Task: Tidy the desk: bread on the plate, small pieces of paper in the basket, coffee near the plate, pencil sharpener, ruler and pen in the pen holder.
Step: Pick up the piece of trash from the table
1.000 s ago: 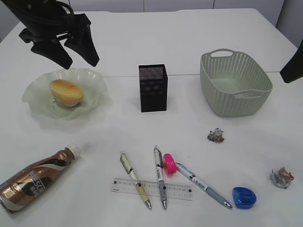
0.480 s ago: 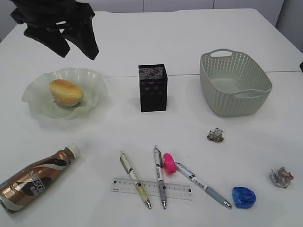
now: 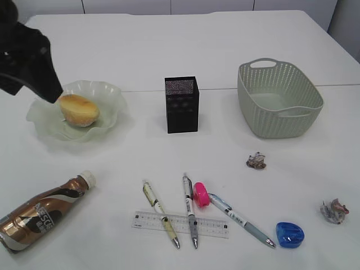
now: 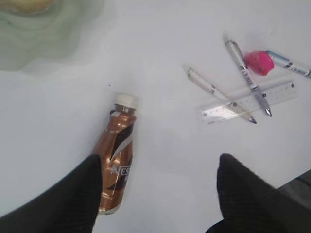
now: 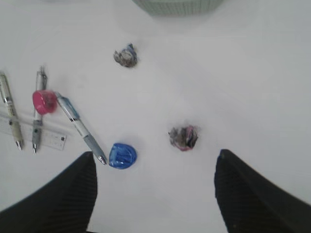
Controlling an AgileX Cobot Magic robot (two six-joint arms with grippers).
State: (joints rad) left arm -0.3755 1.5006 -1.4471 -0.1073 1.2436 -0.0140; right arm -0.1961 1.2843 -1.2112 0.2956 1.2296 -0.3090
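The bread point(image 3: 79, 109) lies on the green plate point(image 3: 110, 90). On its side at the front left lies the coffee point(image 3: 42, 211), and my open left gripper point(image 4: 158, 164) hovers high above it, beside the bottle point(image 4: 116, 160). Two pens point(image 3: 189, 211) cross the ruler point(image 3: 211, 226) at the front and a third lies to the right of it, with a pink pencil sharpener point(image 3: 201, 194) and a blue one point(image 3: 289, 234) nearby. My right gripper point(image 5: 155, 158) stands open above the desk, with the blue sharpener point(image 5: 122, 155) and a paper piece point(image 5: 183, 137) below it. Another paper piece point(image 3: 257, 161) lies nearer the basket point(image 3: 278, 98).
The black mesh pen holder point(image 3: 181, 104) stands upright mid-desk between plate and basket. My left arm point(image 3: 28, 62) shows as a dark shape at the plate's far-left rim. The right arm is outside the exterior view.
My left arm has swung left and lower, from behind the plate to its left rim. The right arm's dark tip at the right edge has left the exterior view. No object moved.
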